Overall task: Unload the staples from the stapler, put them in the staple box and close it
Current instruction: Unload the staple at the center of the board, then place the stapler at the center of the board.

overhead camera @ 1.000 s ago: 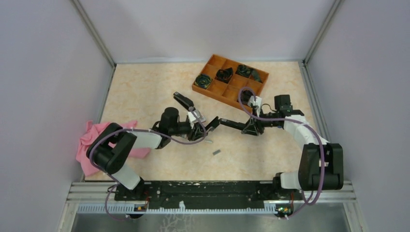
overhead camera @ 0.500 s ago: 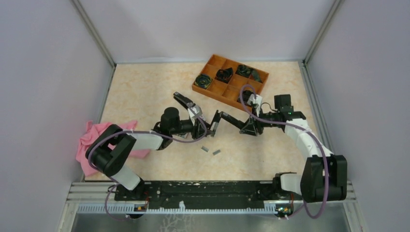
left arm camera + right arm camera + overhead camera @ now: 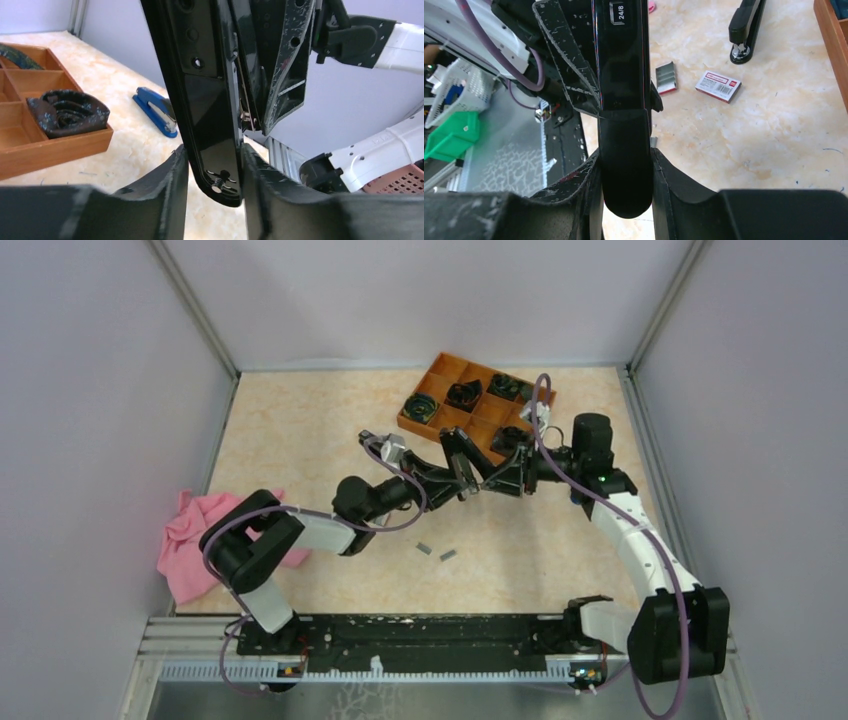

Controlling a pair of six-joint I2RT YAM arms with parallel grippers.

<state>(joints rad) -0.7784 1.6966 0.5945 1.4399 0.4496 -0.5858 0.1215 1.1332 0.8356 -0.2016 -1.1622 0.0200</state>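
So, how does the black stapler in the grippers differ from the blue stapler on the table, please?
The black stapler is swung open and held in the air by the left fingers and right fingers; the blue stapler lies flat on the table, untouched. One is black, the other blue. Both are desk staplers.

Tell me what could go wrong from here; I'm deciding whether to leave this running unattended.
1. The left gripper and right gripper both clamp the opened stapler in the air; uneven pulling could strain its hinge or let it slip.
2. Falling strips could scatter past the staples on the table, or land in the nearby tray.
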